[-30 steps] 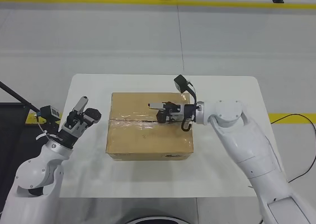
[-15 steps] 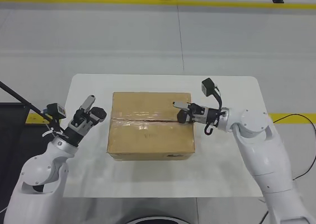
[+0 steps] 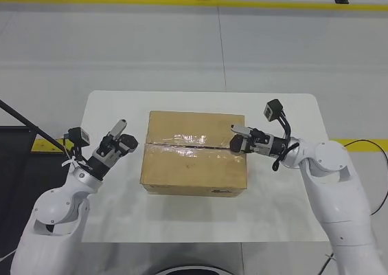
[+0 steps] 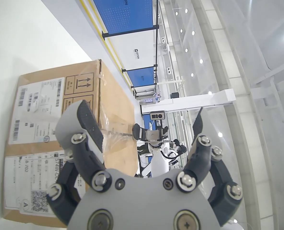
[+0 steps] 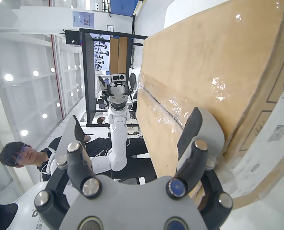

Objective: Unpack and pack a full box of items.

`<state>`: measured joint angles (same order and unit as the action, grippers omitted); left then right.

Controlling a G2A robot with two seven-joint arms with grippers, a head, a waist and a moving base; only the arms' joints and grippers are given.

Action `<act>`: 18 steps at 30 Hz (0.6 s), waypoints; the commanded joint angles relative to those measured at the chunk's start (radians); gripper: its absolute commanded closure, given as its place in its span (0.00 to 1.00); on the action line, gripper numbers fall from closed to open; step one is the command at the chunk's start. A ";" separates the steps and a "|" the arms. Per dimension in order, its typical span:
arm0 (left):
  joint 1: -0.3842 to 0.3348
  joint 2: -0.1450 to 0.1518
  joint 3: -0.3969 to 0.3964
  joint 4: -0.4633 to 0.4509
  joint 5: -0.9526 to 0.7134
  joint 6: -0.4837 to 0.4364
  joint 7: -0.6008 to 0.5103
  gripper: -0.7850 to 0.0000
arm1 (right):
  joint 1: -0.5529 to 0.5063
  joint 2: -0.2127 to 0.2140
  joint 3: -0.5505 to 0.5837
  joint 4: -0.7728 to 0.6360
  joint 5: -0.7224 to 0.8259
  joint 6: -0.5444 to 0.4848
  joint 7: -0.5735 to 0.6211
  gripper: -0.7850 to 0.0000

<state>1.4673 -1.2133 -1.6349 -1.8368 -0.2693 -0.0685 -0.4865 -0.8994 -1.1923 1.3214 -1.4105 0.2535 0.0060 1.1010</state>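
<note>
We see the brown cardboard box (image 3: pixel 194 152), its top seam sealed with clear tape (image 3: pixel 192 146), mid white worktop (image 3: pixel 111 206). Our left gripper (image 3: pixel 122 135) gapes just beside one end; our right gripper (image 3: pixel 235 136), fingers apart, is at the other.

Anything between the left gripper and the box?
Nothing visible. The left gripper, open, sits beside the box's labelled end with only bare table between them. The right gripper is at the opposite end.
</note>
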 commanded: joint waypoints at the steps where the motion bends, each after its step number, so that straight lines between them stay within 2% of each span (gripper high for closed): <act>1: 0.000 0.000 0.008 0.004 -0.001 0.003 -0.003 0.00 | -0.004 0.004 0.008 -0.001 -0.012 0.002 -0.013 0.00; 18: -0.047 0.001 0.078 0.043 0.018 0.026 -0.017 0.00 | -0.097 0.036 0.121 -0.010 0.042 -0.039 -0.058 0.00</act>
<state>1.4229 -1.2124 -1.5592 -1.7951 -0.2513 -0.0441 -0.5043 -0.9863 -1.1590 1.4314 -1.4176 0.2857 -0.0251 1.0444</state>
